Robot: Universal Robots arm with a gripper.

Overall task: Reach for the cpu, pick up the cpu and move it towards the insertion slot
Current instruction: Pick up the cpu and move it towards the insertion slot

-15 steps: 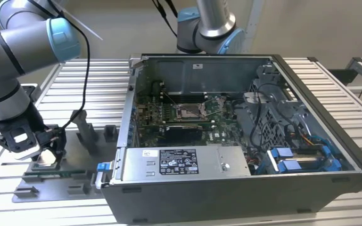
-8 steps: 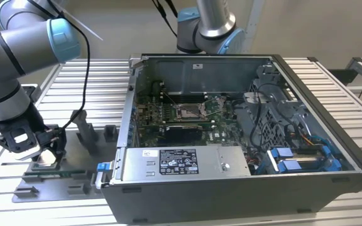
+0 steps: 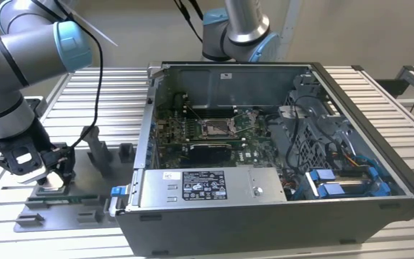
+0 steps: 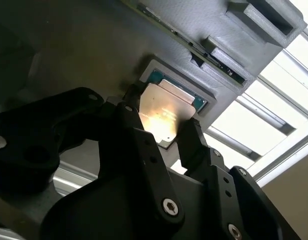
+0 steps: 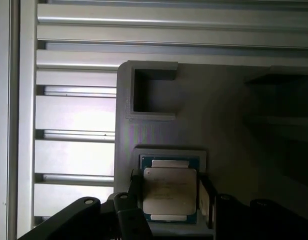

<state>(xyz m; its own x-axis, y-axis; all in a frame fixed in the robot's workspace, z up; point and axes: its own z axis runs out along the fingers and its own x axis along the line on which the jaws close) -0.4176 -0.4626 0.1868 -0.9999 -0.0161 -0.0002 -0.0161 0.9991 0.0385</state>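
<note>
Jaws stand 1 on each side of the cpu (image 4: 166,107), very close to its edges. I cannot tell if they squeeze it or just sit beside it. The 2 jaws are not pressed together.

In the exterior view the gripper (image 3: 50,181) is low down near the table's (image 3: 92,81) edge on the exterior view's left. It points down at a grey plate (image 3: 84,208) that lies flat on the table. The cpu lies flat in a square pocket near 1 edge of this plate. In the first wrist view its shiny top (image 5: 170,187) faces up and a thin green rim goes around it. An open square pocket (image 5: 151,90) sits at the plate's corner, near the cpu's pocket.

A long green memory stick (image 3: 63,198) lies on the same plate, just beside the gripper. Going on toward the exterior view's right, 2 dark upright blocks (image 3: 95,151) stand on the plate between the gripper and the computer case (image 3: 264,226).

The case lies on its side in the middle of the table with its big side open. The insertion slot (image 3: 214,127) is inside it, on the green board, well apart from the cpu. A silver box (image 3: 207,186) fills the case's near edge, and blue parts (image 3: 336,186) sit in its corner on the exterior view's right. Another robot arm (image 3: 239,27) stands behind the case at the table's far edge.
</note>
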